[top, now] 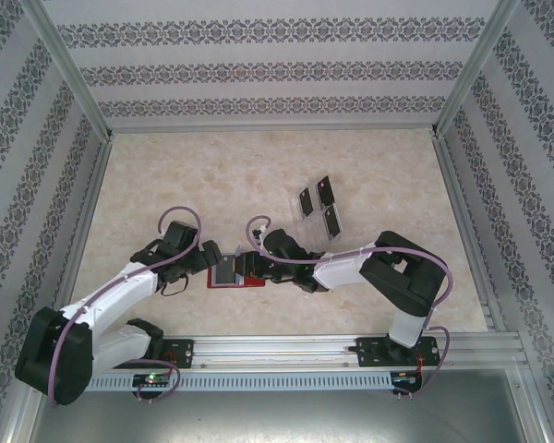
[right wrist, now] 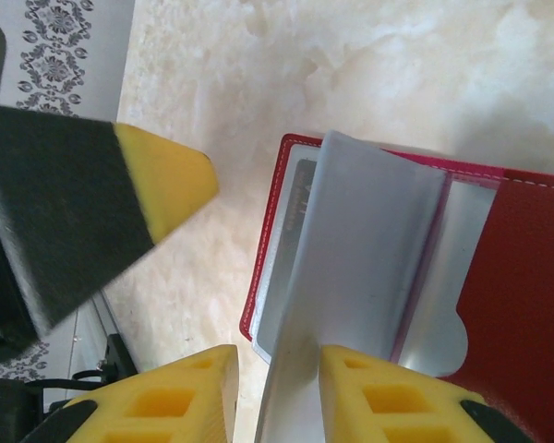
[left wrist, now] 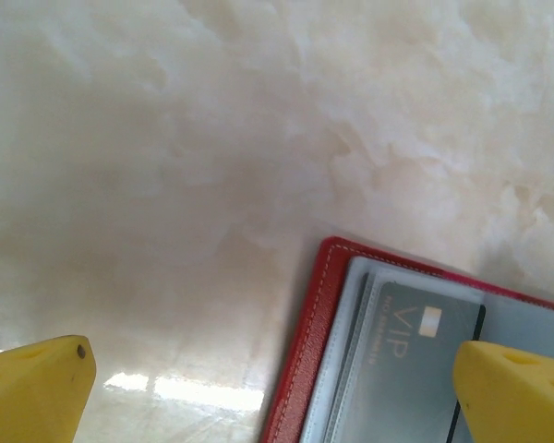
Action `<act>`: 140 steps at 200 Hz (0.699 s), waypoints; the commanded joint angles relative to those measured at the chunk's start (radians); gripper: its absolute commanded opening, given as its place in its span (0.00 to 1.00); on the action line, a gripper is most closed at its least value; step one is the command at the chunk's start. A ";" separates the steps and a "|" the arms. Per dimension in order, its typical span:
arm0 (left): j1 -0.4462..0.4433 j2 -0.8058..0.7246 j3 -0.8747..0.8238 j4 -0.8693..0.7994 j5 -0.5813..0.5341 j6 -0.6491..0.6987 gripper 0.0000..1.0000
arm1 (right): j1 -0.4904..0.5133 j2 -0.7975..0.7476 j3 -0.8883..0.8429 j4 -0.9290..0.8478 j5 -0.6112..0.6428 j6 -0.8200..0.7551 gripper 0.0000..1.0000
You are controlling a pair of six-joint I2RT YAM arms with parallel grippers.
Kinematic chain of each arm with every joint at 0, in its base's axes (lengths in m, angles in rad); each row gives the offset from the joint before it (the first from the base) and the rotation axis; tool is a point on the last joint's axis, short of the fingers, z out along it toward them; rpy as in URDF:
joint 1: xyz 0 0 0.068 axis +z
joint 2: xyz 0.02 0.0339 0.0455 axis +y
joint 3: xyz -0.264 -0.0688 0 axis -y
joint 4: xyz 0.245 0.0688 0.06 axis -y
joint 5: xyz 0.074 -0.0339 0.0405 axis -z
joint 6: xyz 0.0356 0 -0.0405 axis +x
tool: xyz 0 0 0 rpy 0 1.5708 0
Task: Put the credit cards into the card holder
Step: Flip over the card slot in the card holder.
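So the left gripper (left wrist: 272, 378) was spread wide open, one fingertip over the open red card holder (left wrist: 305, 332). The right gripper (right wrist: 279, 369) had a grey-blue pocket leaf (right wrist: 369, 240) standing between its narrow jaws. Couldn't tell if it was actually pinched. The holder lay near-centre on the beige marble-look table (top: 185, 175), a VIP card (left wrist: 415, 355) inside, with patterned wallpaper walls (top: 277, 69) all round.

1. The card holder (top: 231, 282) is partly hidden beneath the left gripper (top: 214, 257) and right gripper (top: 249, 265).
2. The VIP card (left wrist: 406, 360) is cut off by the picture's bottom edge.
3. The far cards (top: 324, 191) carry markings too small to read.
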 commanded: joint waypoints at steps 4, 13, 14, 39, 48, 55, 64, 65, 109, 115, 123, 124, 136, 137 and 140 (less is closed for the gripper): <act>0.023 -0.027 -0.004 -0.025 0.013 -0.012 1.00 | 0.015 -0.028 0.026 -0.025 0.023 -0.029 0.31; 0.027 -0.025 -0.004 -0.024 0.019 -0.008 1.00 | 0.015 -0.024 0.025 -0.012 0.019 -0.027 0.31; 0.027 -0.025 -0.004 -0.024 0.019 -0.007 1.00 | 0.015 -0.024 0.025 -0.010 0.018 -0.027 0.31; 0.029 -0.019 -0.010 -0.016 0.029 -0.003 1.00 | 0.017 -0.021 0.010 0.058 0.017 -0.012 0.32; 0.029 -0.018 -0.012 -0.012 0.030 -0.002 1.00 | 0.017 -0.025 0.007 0.070 0.017 -0.010 0.32; 0.031 -0.017 -0.013 -0.010 0.030 -0.001 1.00 | 0.017 -0.027 0.005 0.074 0.017 -0.010 0.32; 0.031 -0.014 -0.014 -0.009 0.031 0.000 1.00 | 0.017 -0.030 0.003 0.074 0.018 -0.010 0.32; 0.031 -0.013 -0.014 -0.009 0.031 0.001 1.00 | 0.017 -0.031 0.003 0.073 0.018 -0.011 0.32; 0.037 0.000 -0.012 -0.001 0.037 0.008 1.00 | 0.017 -0.021 0.008 0.078 0.012 -0.007 0.31; 0.039 0.000 -0.010 -0.001 0.037 0.009 1.00 | 0.017 -0.020 0.009 0.080 0.011 -0.007 0.30; 0.039 0.000 -0.010 0.000 0.037 0.010 1.00 | 0.017 -0.019 0.009 0.086 0.009 -0.006 0.30; 0.039 0.000 -0.010 -0.001 0.037 0.011 1.00 | 0.017 -0.019 0.009 0.087 0.009 -0.006 0.30; 0.042 0.000 -0.009 -0.001 0.037 0.012 1.00 | 0.017 -0.016 0.011 0.090 0.005 -0.004 0.30; 0.042 0.000 -0.010 -0.001 0.036 0.012 1.00 | 0.017 -0.016 0.011 0.090 0.004 -0.004 0.30; 0.042 0.000 -0.009 -0.001 0.036 0.014 1.00 | 0.017 -0.014 0.011 0.091 0.004 -0.003 0.30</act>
